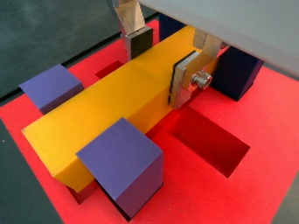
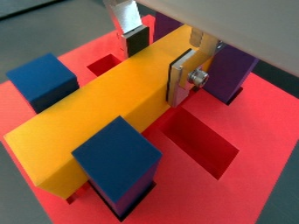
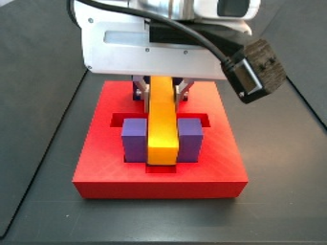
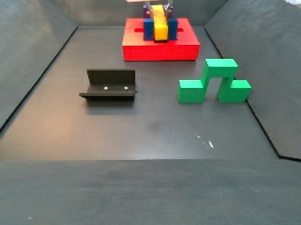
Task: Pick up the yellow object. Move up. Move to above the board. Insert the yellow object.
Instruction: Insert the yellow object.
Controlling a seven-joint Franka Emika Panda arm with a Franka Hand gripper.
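The yellow object (image 1: 105, 109) lies along the middle of the board (image 1: 239, 188), sunk between the purple and blue posts (image 1: 122, 166); both side views show it too, as the yellow object (image 3: 163, 129) on the board (image 3: 102, 167). My gripper (image 1: 162, 59) straddles the bar's far end and is closed. One finger (image 1: 184, 80) runs down close along the bar's side. The dark pad (image 1: 139, 44) of the other finger shows behind the bar, pressed against it. In a side view the gripper (image 4: 157, 12) hangs over the board (image 4: 161, 48) at the back.
A recessed slot (image 1: 216, 140) lies open beside the bar. A dark fixture (image 4: 109, 85) stands on the floor left of centre. A green stepped block (image 4: 214, 80) sits to the right of it, in front of the board.
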